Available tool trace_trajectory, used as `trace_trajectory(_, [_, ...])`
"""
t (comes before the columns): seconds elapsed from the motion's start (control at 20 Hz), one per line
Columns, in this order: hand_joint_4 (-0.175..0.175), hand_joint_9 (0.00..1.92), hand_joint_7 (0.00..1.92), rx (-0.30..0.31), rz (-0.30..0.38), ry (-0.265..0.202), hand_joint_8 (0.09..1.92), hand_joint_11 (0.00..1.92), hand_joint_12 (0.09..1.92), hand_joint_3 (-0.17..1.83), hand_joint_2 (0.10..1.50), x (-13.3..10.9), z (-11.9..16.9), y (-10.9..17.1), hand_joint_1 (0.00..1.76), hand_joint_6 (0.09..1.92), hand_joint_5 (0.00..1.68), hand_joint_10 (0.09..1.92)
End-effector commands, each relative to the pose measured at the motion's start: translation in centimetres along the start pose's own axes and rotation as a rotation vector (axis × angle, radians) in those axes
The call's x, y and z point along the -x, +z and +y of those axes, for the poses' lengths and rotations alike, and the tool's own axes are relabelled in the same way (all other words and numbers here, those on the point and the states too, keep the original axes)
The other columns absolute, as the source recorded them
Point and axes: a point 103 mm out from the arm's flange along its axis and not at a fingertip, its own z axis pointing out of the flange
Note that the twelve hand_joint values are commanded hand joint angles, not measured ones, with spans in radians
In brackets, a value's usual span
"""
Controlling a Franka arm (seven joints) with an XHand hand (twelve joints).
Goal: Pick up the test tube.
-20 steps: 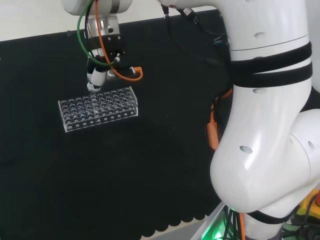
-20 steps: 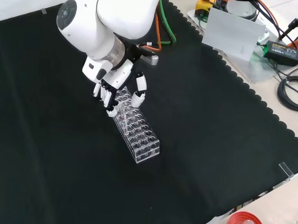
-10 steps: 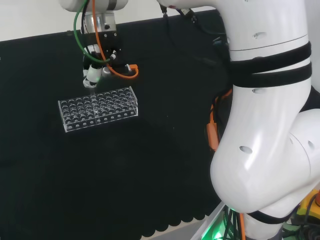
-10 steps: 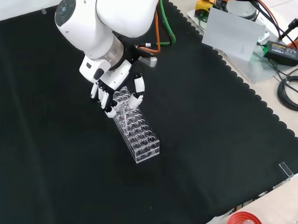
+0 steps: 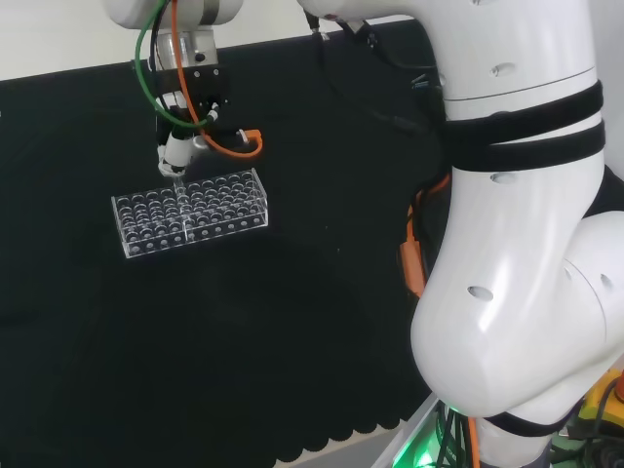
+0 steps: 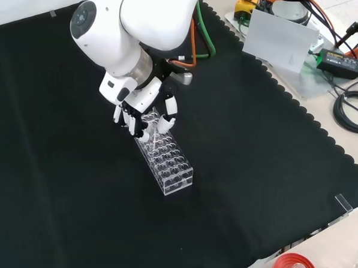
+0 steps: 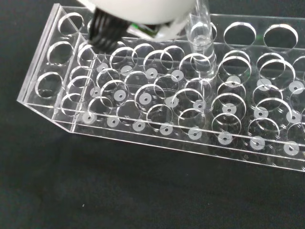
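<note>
Hand (image 6: 145, 113) sits over the rack's (image 6: 165, 160) 11 o'clock end in front view, fingers curled, still apart around the test tube (image 7: 199, 33), not yet pinching it. Close on it, then pull straight up along the tube's axis so you don't drag the rack across the desk (image 6: 255, 168). Tube: clear glass, upright in a back-row hole, hard to spot.

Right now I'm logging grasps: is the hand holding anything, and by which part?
No, nothing yet: the fingers are still closing around the clear test tube's upper end, above the rack.
</note>
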Motion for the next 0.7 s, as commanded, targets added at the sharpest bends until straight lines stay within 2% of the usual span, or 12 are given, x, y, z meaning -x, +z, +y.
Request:
trace_trajectory(0.05, [-0.175, 1.01, 1.31, 0.009, -0.026, 0.006, 0.59, 0.51, 1.38, 0.81, 0.58, -0.1, 0.2, 0.2, 1.19, 0.79, 0.86, 0.66])
trace_trajectory(0.15, [-0.175, 1.06, 1.34, 0.016, -0.042, 0.009, 0.58, 0.54, 1.36, 0.79, 0.57, -0.2, 0.4, 0.2, 1.28, 0.79, 0.9, 0.64])
trace_trajectory(0.25, [-0.175, 1.11, 1.24, 0.029, -0.057, 0.012, 0.69, 0.58, 1.35, 0.46, 0.78, -0.1, 0.5, 0.0, 1.3, 0.78, 1.04, 0.62])
trace_trajectory(0.35, [-0.175, 1.17, 1.23, 0.051, -0.071, 0.018, 0.68, 0.62, 1.32, 0.29, 0.87, -0.1, 0.6, -0.2, 1.3, 0.71, 1.14, 0.59])
trace_trajectory(0.45, [-0.175, 1.25, 1.28, 0.064, -0.078, 0.026, 0.62, 0.68, 1.27, 0.36, 0.82, -0.1, 0.7, -0.4, 1.3, 0.64, 1.21, 0.56])
trace_trajectory(0.55, [-0.175, 1.32, 1.31, 0.088, -0.084, 0.029, 0.62, 0.73, 1.25, 0.55, 0.71, -0.1, 0.8, -0.7, 1.31, 0.64, 1.25, 0.55])
trace_trajectory(0.7, [-0.175, 1.29, 1.36, 0.111, -0.091, 0.034, 0.73, 0.81, 1.21, 0.62, 0.66, -0.2, 0.9, -1.1, 1.41, 0.65, 1.25, 0.47])
